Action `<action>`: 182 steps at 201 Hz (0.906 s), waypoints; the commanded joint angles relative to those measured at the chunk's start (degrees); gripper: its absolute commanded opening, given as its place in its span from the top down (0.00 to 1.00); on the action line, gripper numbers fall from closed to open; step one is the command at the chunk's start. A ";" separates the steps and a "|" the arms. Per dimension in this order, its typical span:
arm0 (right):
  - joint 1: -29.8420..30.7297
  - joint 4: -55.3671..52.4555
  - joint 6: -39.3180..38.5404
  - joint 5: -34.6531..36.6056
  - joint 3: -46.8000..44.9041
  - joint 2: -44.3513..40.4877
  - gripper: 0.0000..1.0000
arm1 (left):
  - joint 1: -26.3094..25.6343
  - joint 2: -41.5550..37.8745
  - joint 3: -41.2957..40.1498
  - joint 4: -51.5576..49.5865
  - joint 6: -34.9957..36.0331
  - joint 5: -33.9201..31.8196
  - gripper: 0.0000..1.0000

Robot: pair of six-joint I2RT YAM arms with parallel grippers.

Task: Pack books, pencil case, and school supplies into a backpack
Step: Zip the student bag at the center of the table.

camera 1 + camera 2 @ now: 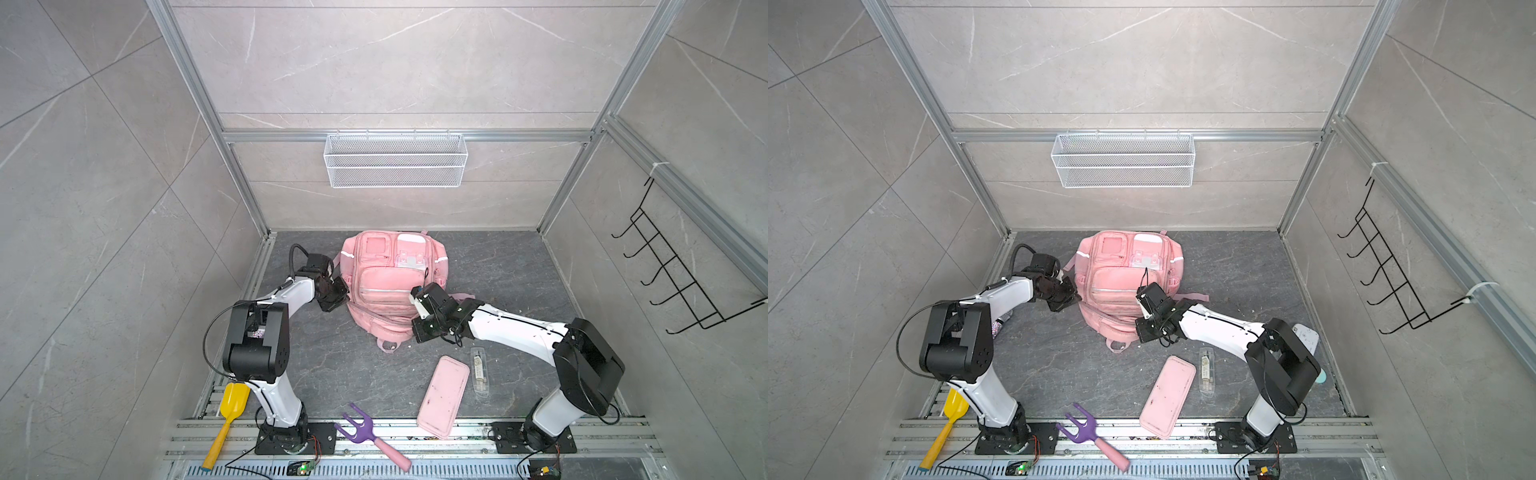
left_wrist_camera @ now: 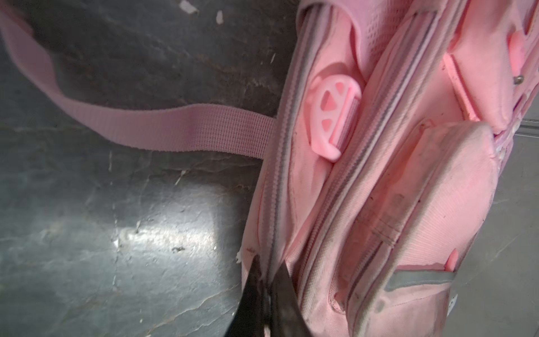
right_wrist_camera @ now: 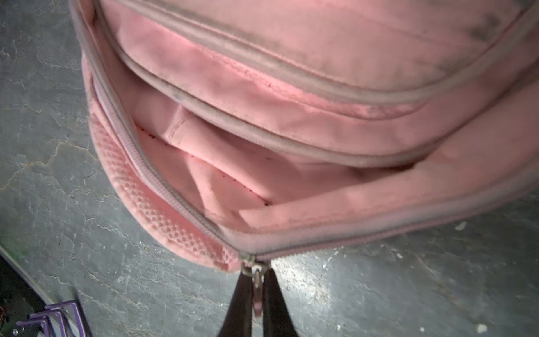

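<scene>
Two pinch grips held the backpack (image 1: 386,286): left gripper (image 2: 269,264) shut on its zipper seam (image 2: 272,230), right gripper (image 3: 256,277) shut on the zipper pull (image 3: 257,302).

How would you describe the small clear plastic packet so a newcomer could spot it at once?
Find the large pale pink fabric backpack mid-floor. Nearer the camera lies a flat pale pink rounded case; the slim transparent plastic packet lies beside it, see-through and far narrower.
</scene>
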 commanded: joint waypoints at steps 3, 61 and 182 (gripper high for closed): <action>2.69 -3.82 -0.22 -0.79 2.81 1.81 1.00 | 1.34 1.73 4.99 4.18 1.36 -0.48 1.00; 7.41 -2.12 1.40 -2.60 9.50 7.13 1.00 | 0.72 -7.13 -0.80 0.37 2.70 -1.20 0.55; 11.16 -3.29 0.80 -7.81 25.45 17.31 1.00 | -7.16 -24.62 -12.86 -9.01 0.45 -0.60 0.51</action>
